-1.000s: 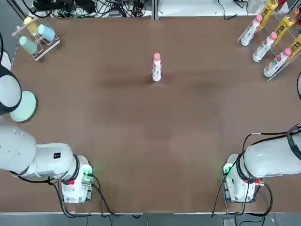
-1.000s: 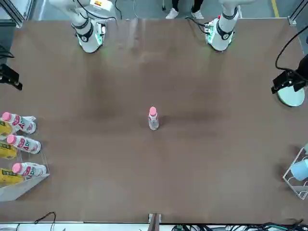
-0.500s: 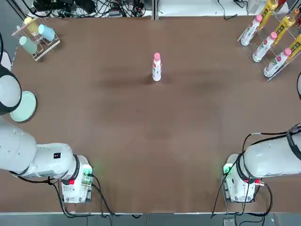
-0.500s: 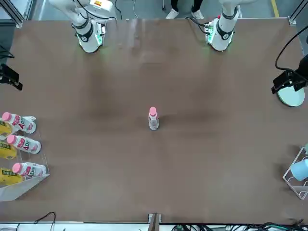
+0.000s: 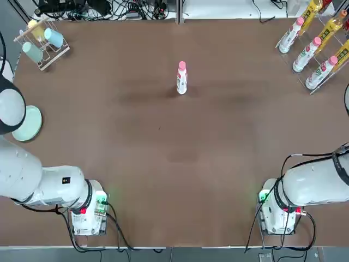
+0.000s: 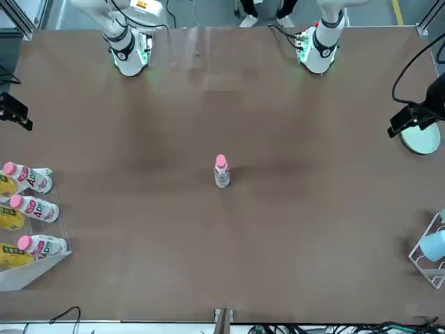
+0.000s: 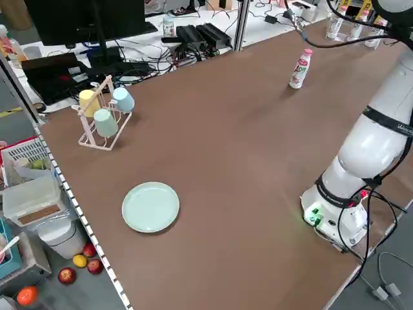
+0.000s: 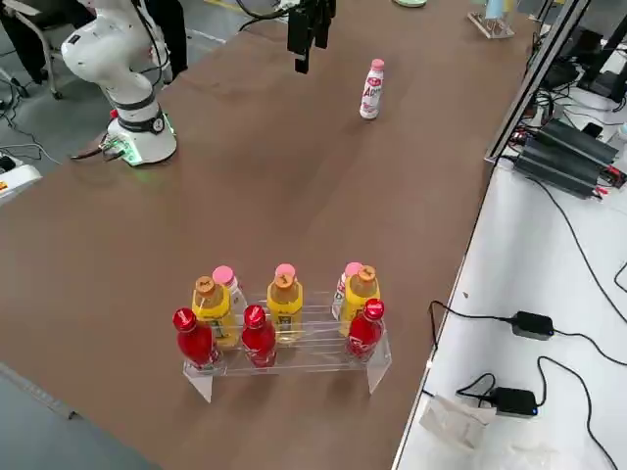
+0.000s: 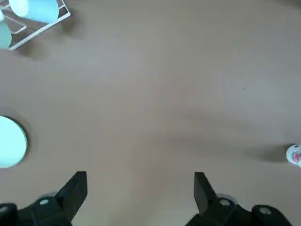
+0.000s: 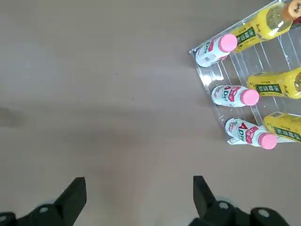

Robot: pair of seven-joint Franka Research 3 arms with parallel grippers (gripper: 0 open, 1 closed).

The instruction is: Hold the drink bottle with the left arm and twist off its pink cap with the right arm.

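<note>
Drink bottle (image 5: 181,79) stands alone, bottle rack (image 5: 319,49) well apart.

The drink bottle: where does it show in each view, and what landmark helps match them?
Top: drink bottle upright, upper centre.
Front: centre.
Left side: upper right.
Right side: top centre.
Left wrist: right edge, partly cut off.
Right wrist: not in it.
Landmark: the bottle rack, at the table's far right corner from the robot's side.
</note>
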